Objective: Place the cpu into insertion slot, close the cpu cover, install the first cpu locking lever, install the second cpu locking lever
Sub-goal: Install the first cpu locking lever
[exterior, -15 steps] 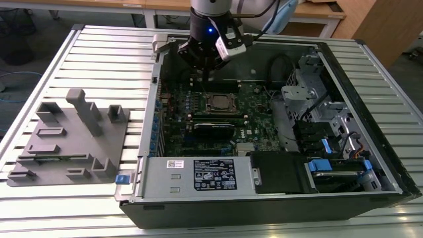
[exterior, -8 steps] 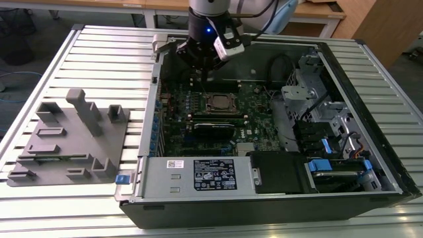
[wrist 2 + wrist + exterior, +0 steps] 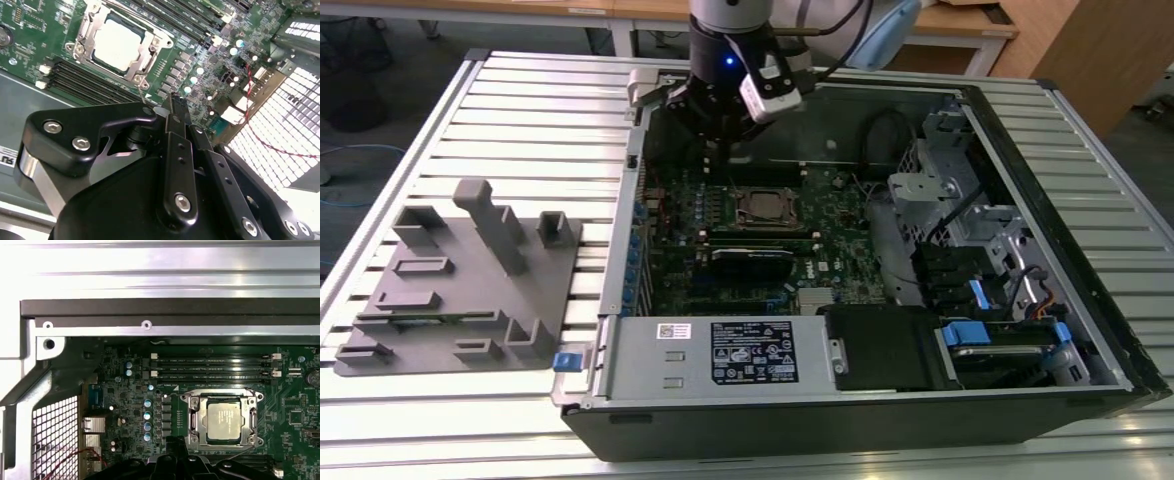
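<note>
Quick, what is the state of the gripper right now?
Gripper: closed, with nothing held.

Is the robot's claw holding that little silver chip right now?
No: in the first wrist view the cpu lies in the insertion slot, apart from the gripper.

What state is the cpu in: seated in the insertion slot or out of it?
In: the cpu lies flat inside the insertion slot's silvery rim, in both wrist views.
</note>
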Robot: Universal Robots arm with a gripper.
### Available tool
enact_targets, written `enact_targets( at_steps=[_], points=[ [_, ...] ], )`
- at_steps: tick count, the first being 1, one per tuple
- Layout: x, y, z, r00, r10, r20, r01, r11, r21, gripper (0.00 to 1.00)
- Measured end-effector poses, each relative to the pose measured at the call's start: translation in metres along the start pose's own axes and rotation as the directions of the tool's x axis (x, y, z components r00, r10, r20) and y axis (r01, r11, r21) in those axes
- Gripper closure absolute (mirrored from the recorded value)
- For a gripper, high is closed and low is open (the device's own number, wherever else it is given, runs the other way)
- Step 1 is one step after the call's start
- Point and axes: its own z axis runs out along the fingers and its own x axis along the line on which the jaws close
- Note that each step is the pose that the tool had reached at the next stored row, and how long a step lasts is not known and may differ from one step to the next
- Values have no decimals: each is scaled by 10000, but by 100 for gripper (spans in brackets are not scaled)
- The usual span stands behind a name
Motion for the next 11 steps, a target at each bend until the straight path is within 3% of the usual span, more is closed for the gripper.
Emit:
enact_targets(
  at_steps=[5, 11],
  points=[
    [84, 9, 14, 10000, 0, 0, 0, 10000, 1, 89],
    [121, 14, 70, 10000, 0, 1, 0, 10000, 0, 89]
  ],
)
